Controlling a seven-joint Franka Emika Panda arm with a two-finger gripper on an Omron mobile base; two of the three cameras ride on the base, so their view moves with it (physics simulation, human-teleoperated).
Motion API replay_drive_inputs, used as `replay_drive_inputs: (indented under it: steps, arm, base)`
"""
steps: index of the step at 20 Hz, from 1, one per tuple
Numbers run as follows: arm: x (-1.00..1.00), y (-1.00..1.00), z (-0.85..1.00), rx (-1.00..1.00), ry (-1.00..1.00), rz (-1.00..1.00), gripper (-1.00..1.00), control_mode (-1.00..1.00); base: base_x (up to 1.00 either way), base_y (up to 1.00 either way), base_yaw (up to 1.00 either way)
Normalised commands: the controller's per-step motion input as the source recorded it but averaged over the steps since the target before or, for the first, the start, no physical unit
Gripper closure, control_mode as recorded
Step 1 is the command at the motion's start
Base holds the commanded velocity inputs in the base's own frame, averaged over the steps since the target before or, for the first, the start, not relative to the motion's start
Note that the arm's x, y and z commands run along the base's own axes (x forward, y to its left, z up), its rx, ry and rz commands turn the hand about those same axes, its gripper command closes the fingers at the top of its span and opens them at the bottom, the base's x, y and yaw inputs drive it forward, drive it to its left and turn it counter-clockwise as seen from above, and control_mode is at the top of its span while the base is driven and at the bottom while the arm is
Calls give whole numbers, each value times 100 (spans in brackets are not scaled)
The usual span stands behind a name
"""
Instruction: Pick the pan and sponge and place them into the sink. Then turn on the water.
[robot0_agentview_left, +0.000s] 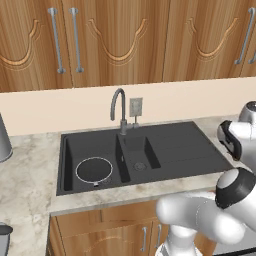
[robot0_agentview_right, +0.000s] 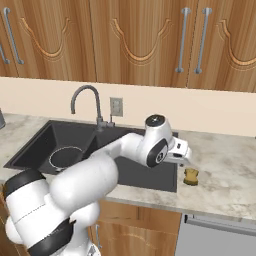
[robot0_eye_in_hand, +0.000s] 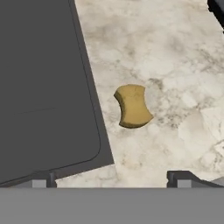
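My claw (robot0_eye_in_hand: 111, 178) hangs spread wide and empty above the small yellow-tan sponge (robot0_eye_in_hand: 133, 106), which lies on the mottled stone surface (robot0_eye_in_hand: 175, 57) just beside the right edge of the matte black double-basin sink (robot0_eye_in_hand: 43, 87). The shallow dark round pan (robot0_agentview_left: 94, 170) sits in the left basin. If I descend off-centre, one finger could nudge the soft sponge aside, and I would pinch nothing.

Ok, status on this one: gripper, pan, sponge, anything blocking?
Gripper open, empty, above sponge. Sponge on counter, beside sink. Pan in left basin. Nothing blocking sponge.
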Motion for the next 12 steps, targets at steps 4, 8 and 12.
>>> replay_drive_inputs:
  steps: [4, 8, 12]
  arm:
    - [5, -48, -61, 0, 6, -6, -100, -100]
    - [10, -35, -53, 2, 6, -3, -100, -100]
    - [28, -34, -32, 1, 4, -1, -100, -100]
  base:
    - [0, 0, 0]
    - [0, 0, 0]
    - [0, 0, 0]
